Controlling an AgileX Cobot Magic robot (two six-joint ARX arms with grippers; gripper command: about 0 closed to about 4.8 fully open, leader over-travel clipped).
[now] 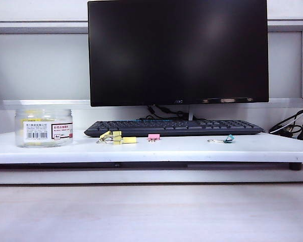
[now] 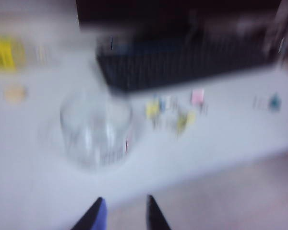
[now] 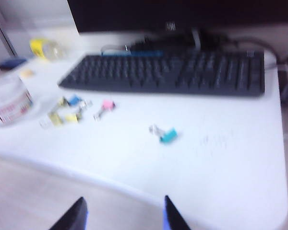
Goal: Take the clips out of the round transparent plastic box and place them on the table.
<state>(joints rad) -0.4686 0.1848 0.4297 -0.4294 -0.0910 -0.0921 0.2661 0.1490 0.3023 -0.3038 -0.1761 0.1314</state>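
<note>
— Where are the yellow binder clips (image 1: 116, 137)?
— Bunched on the white table (image 1: 192, 149), just in front of the black keyboard (image 1: 174, 127), right of the round transparent plastic box (image 1: 43, 127) standing near the table's left end.
— Anything nearby?
— A pink clip (image 1: 153, 136) beside them, a teal clip (image 1: 227, 139) further right, a dark monitor (image 1: 178, 52) behind.
— And the hands?
— The left hand (image 2: 123, 214) hangs above the table's front edge, jaws partly apart, empty. The right hand (image 3: 124, 214) hovers likewise, partly open, empty.
</note>
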